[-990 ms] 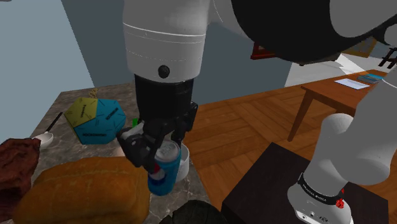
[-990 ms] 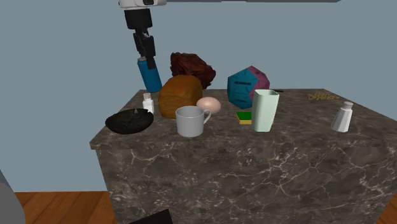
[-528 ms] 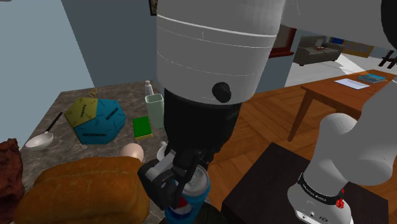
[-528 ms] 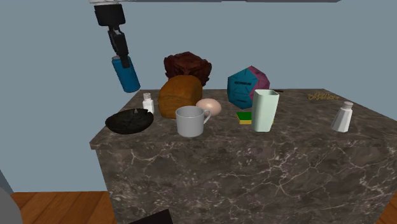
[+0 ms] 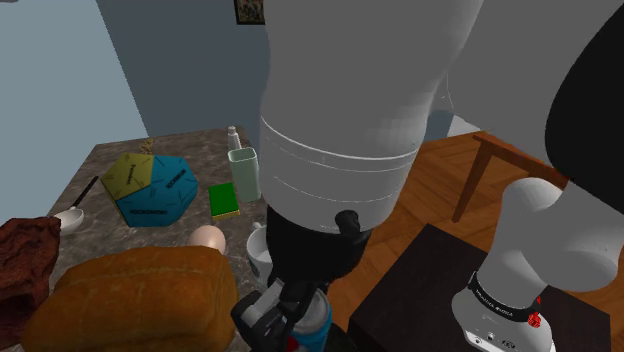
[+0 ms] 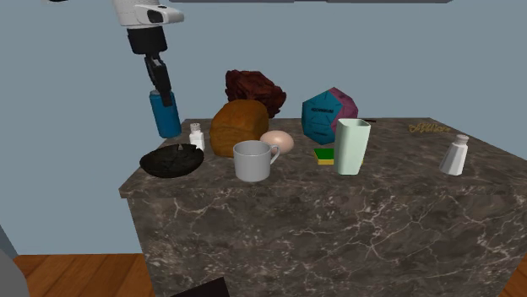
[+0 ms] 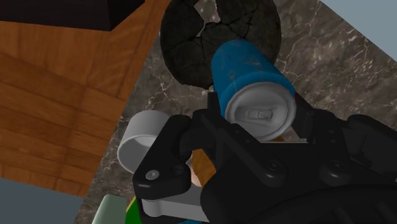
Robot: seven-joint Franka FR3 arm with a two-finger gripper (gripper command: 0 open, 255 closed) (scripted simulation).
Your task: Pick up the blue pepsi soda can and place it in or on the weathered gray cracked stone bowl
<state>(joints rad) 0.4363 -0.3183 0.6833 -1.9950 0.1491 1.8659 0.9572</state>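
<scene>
Jaws clasp the blue soda can [image 6: 166,121] near its top. The black gripper [image 6: 163,94] holds it in the air, slightly tilted, over the left end of the dark marble counter [image 6: 338,219] in the second exterior view. Just below sits the dark cracked stone bowl [image 6: 171,160]; in the wrist view, the can's lower end overlaps the bowl's hollow. A white mug [image 6: 253,160] stands near the bowl.

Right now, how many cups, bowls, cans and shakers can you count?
Cups: 2, the white mug and the tall pale cup
Bowls: 1, the dark cracked bowl
Cans: 1, the blue can
Shakers: 2, the small shaker by the bread loaf and the larger shaker at the second exterior view's right
Total: 6
</scene>
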